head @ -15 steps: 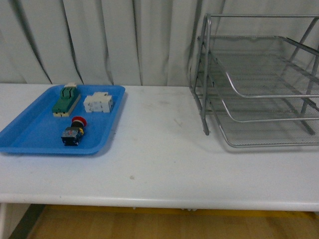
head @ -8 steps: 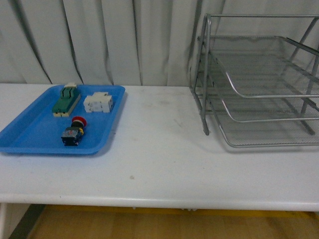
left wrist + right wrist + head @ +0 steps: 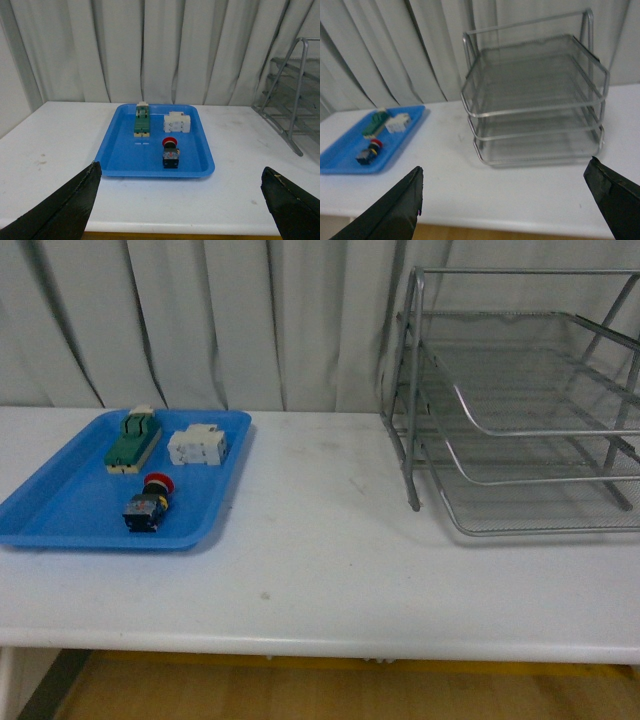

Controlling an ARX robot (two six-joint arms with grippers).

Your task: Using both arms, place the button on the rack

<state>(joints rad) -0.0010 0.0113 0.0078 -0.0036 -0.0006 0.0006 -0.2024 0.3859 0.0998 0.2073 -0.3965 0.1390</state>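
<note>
My left gripper [image 3: 182,212] is spread wide. Its two black fingers [image 3: 67,212] are well apart with nothing between them, and it hangs over the near edge of the white table [image 3: 240,195]. Straight ahead of it sits the flat blue plastic tray [image 3: 125,150]. In the tray's nearer half lies the small push-button with a round red cap on a dark blue-black body [image 3: 170,153], with the cap turned away from me. It is well apart from my fingers. Beyond the button in the same tray are a green-and-cream switch block [image 3: 142,120] and a white terminal block [image 3: 177,122], neither touching it.

My right gripper [image 3: 512,210] is also spread and holds nothing. Ahead of it stands the large silver three-tier wire-mesh rack [image 3: 535,107], with its open fronts toward this gripper. I see no button on any tier. The tray is far off to this gripper's side.

As I judge it, no part of the task is done. The button is not yet grasped, lifted or carried. It lies before my left gripper and the rack before my right, so I expect to pick it up with the left, pass it across, and set it on a tier with the right.
</note>
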